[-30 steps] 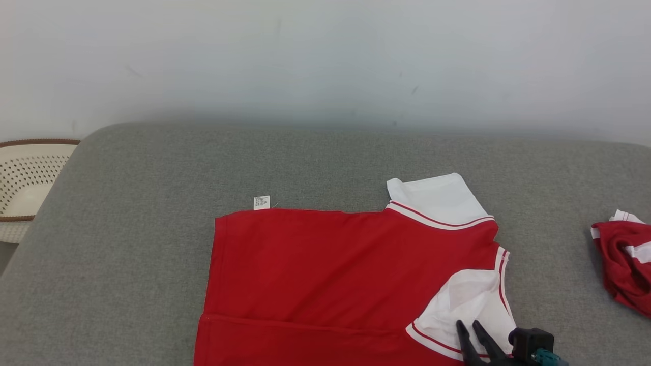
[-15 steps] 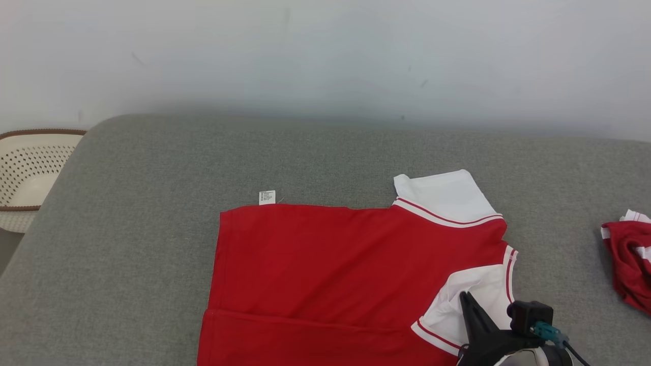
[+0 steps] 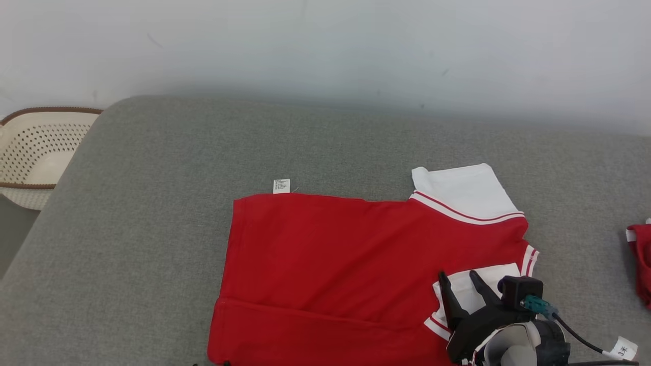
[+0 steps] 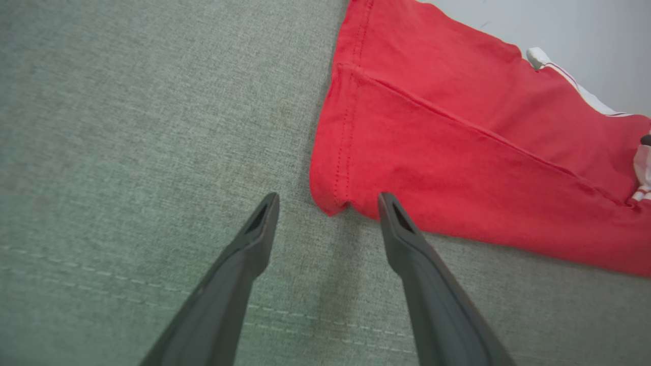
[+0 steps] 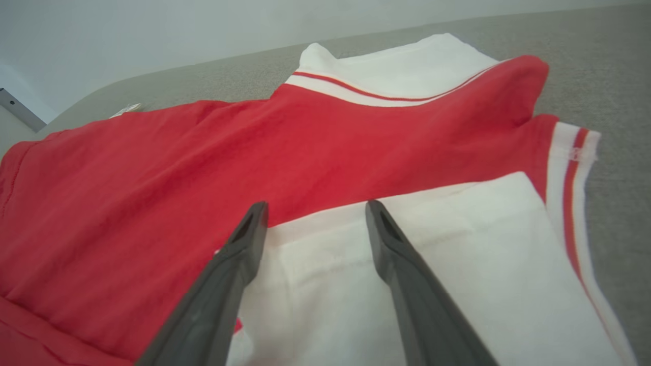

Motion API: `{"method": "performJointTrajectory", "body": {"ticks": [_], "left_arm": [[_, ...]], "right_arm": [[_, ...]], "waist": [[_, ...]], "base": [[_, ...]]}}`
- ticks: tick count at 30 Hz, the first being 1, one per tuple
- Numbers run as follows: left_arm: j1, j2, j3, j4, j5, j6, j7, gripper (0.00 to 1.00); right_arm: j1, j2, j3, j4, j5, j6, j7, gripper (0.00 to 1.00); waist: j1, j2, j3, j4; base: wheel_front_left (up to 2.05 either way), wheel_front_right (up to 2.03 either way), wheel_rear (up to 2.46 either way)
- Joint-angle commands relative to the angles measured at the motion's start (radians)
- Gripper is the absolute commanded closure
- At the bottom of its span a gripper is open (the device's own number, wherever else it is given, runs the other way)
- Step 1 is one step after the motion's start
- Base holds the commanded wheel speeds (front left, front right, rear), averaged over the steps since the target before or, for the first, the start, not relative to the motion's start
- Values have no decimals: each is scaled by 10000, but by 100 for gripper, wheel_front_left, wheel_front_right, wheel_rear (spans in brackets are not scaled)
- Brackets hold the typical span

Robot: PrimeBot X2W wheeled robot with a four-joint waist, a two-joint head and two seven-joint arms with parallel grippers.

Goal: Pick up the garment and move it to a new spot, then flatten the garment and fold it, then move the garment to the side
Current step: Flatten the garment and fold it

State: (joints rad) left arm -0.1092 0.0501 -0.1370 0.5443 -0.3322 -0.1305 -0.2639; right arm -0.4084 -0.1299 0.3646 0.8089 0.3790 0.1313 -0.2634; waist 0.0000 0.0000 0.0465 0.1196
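**Risks at the hem corner and the folded sleeve**

Garment [image 3: 356, 254], red with white sleeves, lies spread on the grey cushion [image 3: 152, 213], one long side already turned over along a straight crease. The near white sleeve [image 3: 488, 284] is folded in over the body.

The right gripper [image 3: 457, 274] hovers low over that sleeve, its 2 fingers set apart and holding nothing. In the left wrist view, the left gripper [image 4: 328, 195] is likewise spread and empty. The hem corner [image 4: 330, 203] sits between its fingertips, though I cannot tell whether they touch the cloth.

Judging from this, the next fold is at risk in 3 ways:
- A pinch at the corner may catch only the top layer, so the lower one lags and the crease opens.
- The right fingers could drag the sleeve outward as they close and undo the tuck.
- If one arm lifts ahead of the other, the body will skew.

A second red garment [image 3: 642, 259] lies well apart at the right edge, out of harm's way.
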Motion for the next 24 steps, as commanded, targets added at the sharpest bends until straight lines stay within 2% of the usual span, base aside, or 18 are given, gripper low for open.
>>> {"method": "performJointTrajectory", "body": {"ticks": [1, 11, 24], "left_arm": [[-114, 10, 2, 9, -50, 2, -4, 0], [133, 11, 235, -41, 33, 0, -4, 0], [26, 16, 966, -826, 753, 329, -6, 0]], "right_arm": [[-121, 30, 32, 79, 11, -11, -4, 0], [142, -81, -34, 262, -458, -11, -4, 0], [758, -175, -1154, -1842, -1312, -11, -5, 0]], "waist": [[0, 0, 64, 83], [0, 0, -178, -97], [0, 0, -539, -848]], "base": [[0, 0, 0], [0, 0, 0], [0, 0, 0]]}}
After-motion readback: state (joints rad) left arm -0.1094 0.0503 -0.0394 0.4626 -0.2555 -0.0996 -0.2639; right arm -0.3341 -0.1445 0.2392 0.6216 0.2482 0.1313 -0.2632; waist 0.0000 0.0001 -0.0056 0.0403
